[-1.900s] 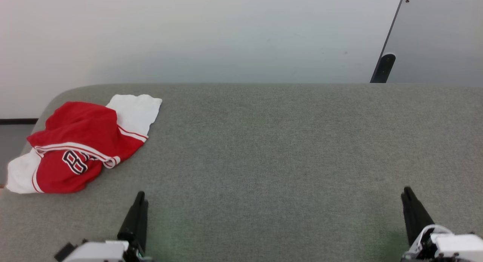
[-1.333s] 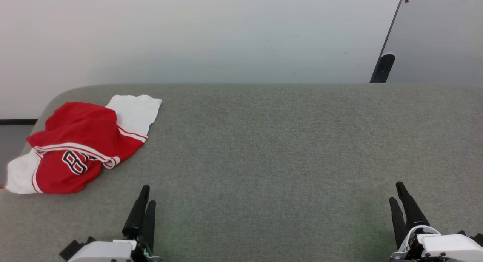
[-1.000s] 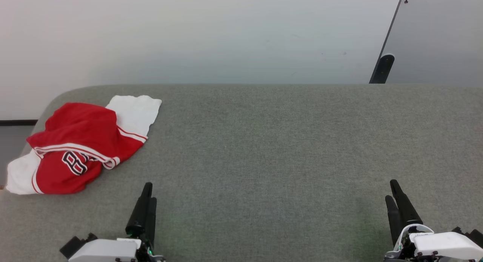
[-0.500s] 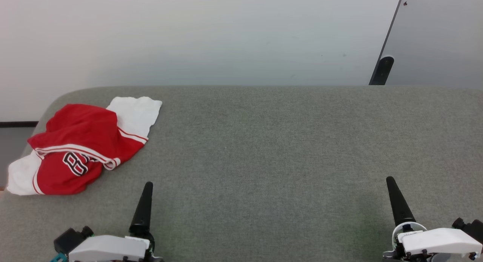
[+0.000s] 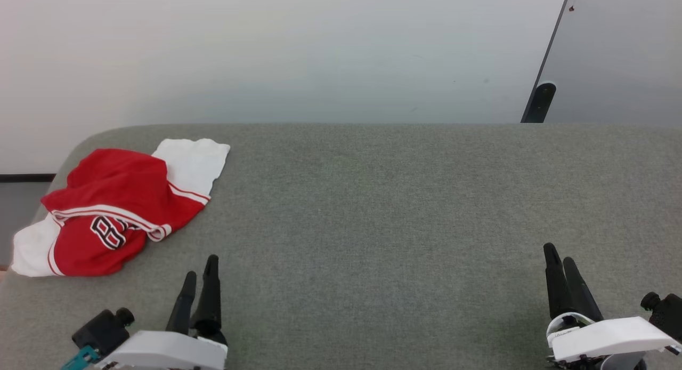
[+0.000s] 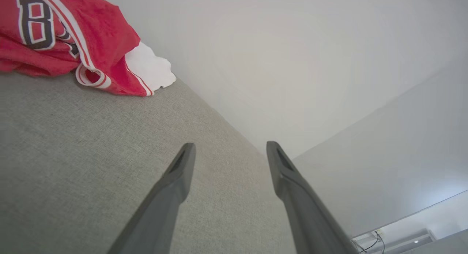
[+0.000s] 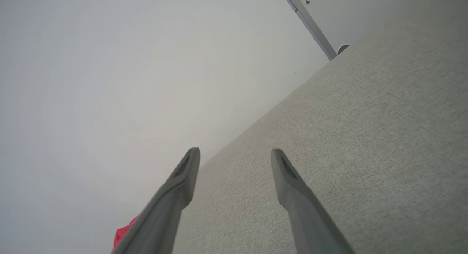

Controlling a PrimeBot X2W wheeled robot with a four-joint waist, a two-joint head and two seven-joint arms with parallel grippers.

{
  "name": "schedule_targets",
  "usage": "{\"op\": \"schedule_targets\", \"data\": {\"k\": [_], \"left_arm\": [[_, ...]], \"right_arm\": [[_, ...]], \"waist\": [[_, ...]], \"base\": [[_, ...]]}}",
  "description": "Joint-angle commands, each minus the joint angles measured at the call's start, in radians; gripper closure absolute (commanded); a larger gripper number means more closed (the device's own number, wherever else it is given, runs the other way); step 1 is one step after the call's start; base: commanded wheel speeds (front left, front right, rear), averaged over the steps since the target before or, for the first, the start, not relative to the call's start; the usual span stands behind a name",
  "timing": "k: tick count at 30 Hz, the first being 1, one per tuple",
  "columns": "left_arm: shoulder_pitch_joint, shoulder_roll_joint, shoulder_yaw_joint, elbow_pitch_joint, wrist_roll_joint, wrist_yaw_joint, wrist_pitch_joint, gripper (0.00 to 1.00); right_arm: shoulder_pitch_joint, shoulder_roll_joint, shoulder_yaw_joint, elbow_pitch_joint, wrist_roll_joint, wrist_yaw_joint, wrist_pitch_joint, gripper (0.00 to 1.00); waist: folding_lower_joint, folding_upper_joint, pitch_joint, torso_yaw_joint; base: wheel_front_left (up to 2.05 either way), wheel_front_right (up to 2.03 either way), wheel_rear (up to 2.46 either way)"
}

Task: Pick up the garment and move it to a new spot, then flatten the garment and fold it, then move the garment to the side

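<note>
Head view: the garment point(image 5: 114, 210), a soft, crumpled red jersey with white sleeves, striped trim and an outlined letter, lies heaped at the far left of the table point(image 5: 373, 210). The table's flat top is coarse grey weave with a rounded corner. The left pincer point(image 5: 201, 268) and right pincer point(image 5: 559, 254), with tapered dark fingers, sit at the near edge, clear of the garment.

Left wrist view: the left pincer point(image 6: 230, 148) is spread and empty over bare weave, with the garment point(image 6: 73, 38) farther left.

Right wrist view: the right pincer point(image 7: 234, 151) is spread and empty.
</note>
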Motion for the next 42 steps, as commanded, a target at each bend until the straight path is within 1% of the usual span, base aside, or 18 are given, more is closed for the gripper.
{"op": "schedule_targets", "data": {"k": [1, 6, 9, 12, 17, 28, 35, 42], "left_arm": [[-0.002, 0.003, 0.003, -0.016, 0.039, 0.002, -0.006, 0.0], [0.005, -0.004, 0.004, -0.039, 0.172, 0.01, -0.021, 0.0], [0.009, -0.01, 0.007, -0.05, 0.227, 0.004, -0.03, 0.0], [0.01, -0.011, 0.013, -0.059, 0.282, -0.002, -0.038, 0.0], [0.015, -0.011, 0.01, -0.077, 0.387, 0.006, -0.051, 0.0], [0.025, -0.011, 0.004, -0.094, 0.538, 0.007, -0.078, 0.0], [0.03, -0.012, 0.002, -0.105, 0.608, 0.008, -0.093, 0.0], [0.028, -0.013, 0.01, -0.098, 0.656, -0.006, -0.109, 0.0]], "right_arm": [[0.001, -0.001, -0.001, -0.017, -0.035, 0.0, -0.007, 0.0], [0.01, -0.001, -0.006, -0.035, -0.154, 0.0, -0.022, 0.0], [0.014, -0.001, -0.006, -0.039, -0.213, 0.0, -0.03, 0.0], [0.017, -0.001, -0.008, -0.04, -0.257, 0.0, -0.038, 0.0], [0.02, -0.001, -0.009, -0.042, -0.321, 0.0, -0.051, 0.0], [0.026, -0.002, -0.005, -0.048, -0.432, 0.0, -0.079, 0.0], [0.028, -0.002, 0.003, -0.052, -0.493, 0.0, -0.094, 0.0], [0.03, -0.002, 0.013, -0.052, -0.551, 0.0, -0.11, 0.0]], "waist": [[0.0, 0.0, 0.0, 0.0], [0.0, 0.0, -0.002, 0.0], [0.0, 0.0, -0.003, 0.001], [0.0, 0.0, -0.003, 0.001], [0.0, 0.0, -0.006, 0.002], [0.0, 0.0, -0.01, 0.001], [0.0, 0.0, -0.012, 0.0], [0.0, 0.0, -0.014, 0.001]], "base": [[0.0, 0.0, 0.0], [0.0, 0.0, 0.0], [0.0, 0.0, 0.0], [0.0, 0.0, 0.0], [0.0, 0.0, 0.0], [0.0, 0.0, 0.0], [0.0, 0.0, 0.0], [0.0, 0.0, 0.0]]}}
